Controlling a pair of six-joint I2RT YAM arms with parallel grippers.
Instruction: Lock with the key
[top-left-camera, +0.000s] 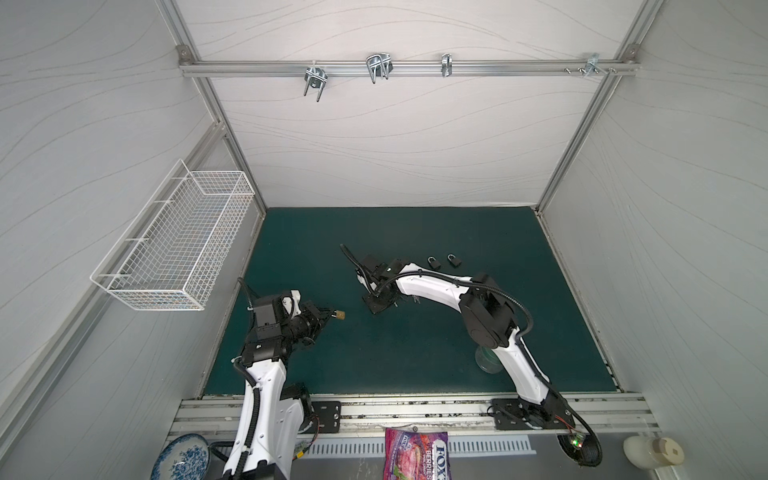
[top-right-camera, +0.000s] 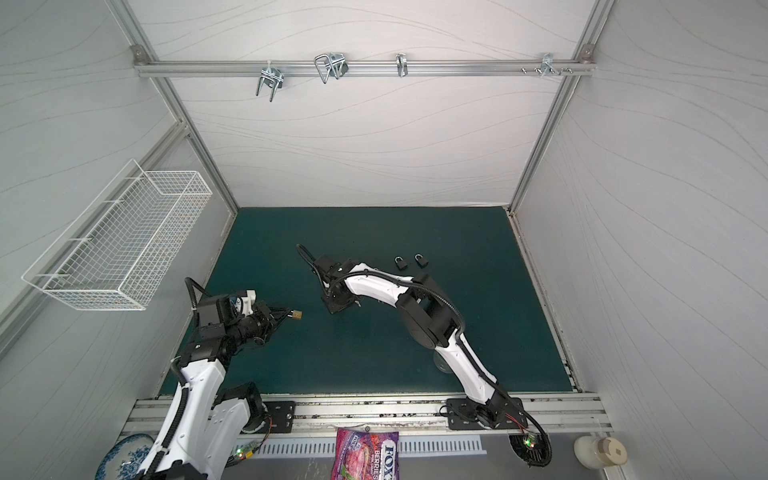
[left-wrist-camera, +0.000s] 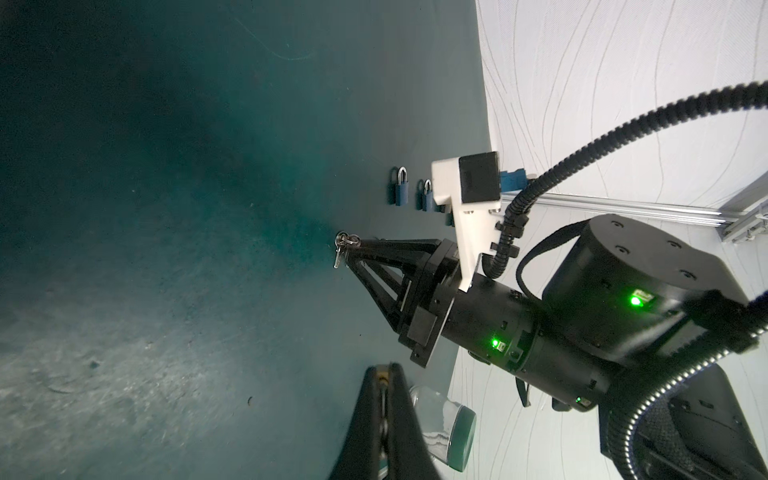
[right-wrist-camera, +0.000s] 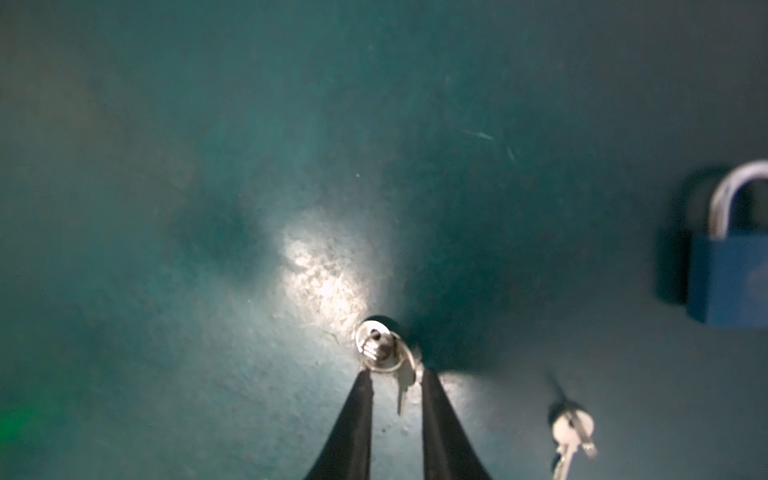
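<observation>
Although the key bunch (right-wrist-camera: 380, 347) lies on the green desk (top-left-camera: 415, 357) right at the tips of the right gripper (right-wrist-camera: 397, 374), that gripper's fingers stand apart. They straddle the ring without clamping it. One key's blade runs back between the fingers, along the gripper's own axis, so a plain closing should catch it, I judge. The brass padlock (top-left-camera: 340, 314) is held above the desk, pinched tight in the closed left gripper (top-left-camera: 331, 312), well apart to the left and nearer the arms' bases. Both top views hide the keys under the right wrist, but both wrist views show them. The right wrist view shows a second bunch (right-wrist-camera: 571, 432) near a blue padlock (right-wrist-camera: 731, 266).
</observation>
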